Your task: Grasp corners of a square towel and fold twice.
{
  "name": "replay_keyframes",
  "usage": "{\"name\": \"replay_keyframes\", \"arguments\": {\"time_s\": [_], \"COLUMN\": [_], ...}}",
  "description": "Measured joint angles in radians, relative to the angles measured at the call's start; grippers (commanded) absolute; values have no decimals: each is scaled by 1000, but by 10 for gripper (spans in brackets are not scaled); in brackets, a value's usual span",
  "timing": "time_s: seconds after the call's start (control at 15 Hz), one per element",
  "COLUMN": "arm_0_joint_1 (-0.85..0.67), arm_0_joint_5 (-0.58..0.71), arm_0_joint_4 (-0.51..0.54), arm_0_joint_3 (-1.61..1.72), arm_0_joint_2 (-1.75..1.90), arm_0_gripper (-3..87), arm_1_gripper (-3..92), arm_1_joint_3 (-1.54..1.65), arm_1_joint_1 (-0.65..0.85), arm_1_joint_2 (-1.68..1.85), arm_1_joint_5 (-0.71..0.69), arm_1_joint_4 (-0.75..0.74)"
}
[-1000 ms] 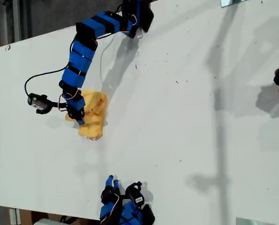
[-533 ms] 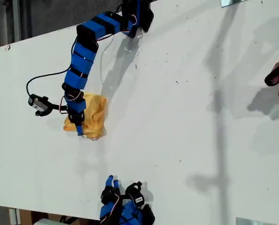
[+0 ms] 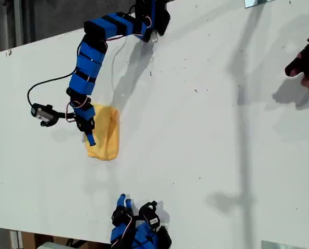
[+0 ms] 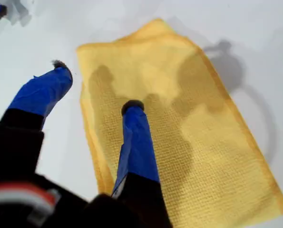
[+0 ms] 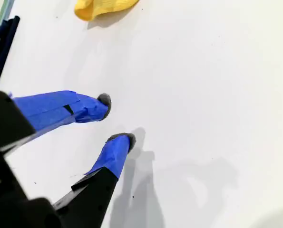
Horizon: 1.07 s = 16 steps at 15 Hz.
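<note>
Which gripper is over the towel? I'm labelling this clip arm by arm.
My first gripper, open above the square towel; my second gripper is over bare table, the cloth far off.

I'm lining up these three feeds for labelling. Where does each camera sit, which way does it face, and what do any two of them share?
Exterior view: high above, looking down on the white table, both blue arms and a person's hand at its right edge.
First wrist view: on my first gripper, looking along its open fingers onto the folded yellow towel.
Second wrist view: on my second gripper, open over bare table.
Shared: the towel shows in all three.
</note>
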Motion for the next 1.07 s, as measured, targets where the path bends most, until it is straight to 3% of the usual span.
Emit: {"name": "replay_keyframes", "arguments": {"time_s": [0.47, 0.8, 1.07], "arm_0_joint_1": [0, 0, 0], "arm_0_joint_5": [0, 0, 0], "arm_0_joint_4": [0, 0, 0], "arm_0_joint_3": [0, 0, 0], "arm_0_joint_2": [0, 0, 0], "arm_0_gripper": [123, 123, 123], "arm_1_gripper": [181, 163, 162], "arm_1_joint_3": [-31, -58, 11], "arm_1_joint_1": [114, -57, -281], "arm_1_joint_2": [-156, -164, -110], "arm_1_joint_5": [146, 158, 158], "arm_1_joint_4": [290, 499, 529]}}
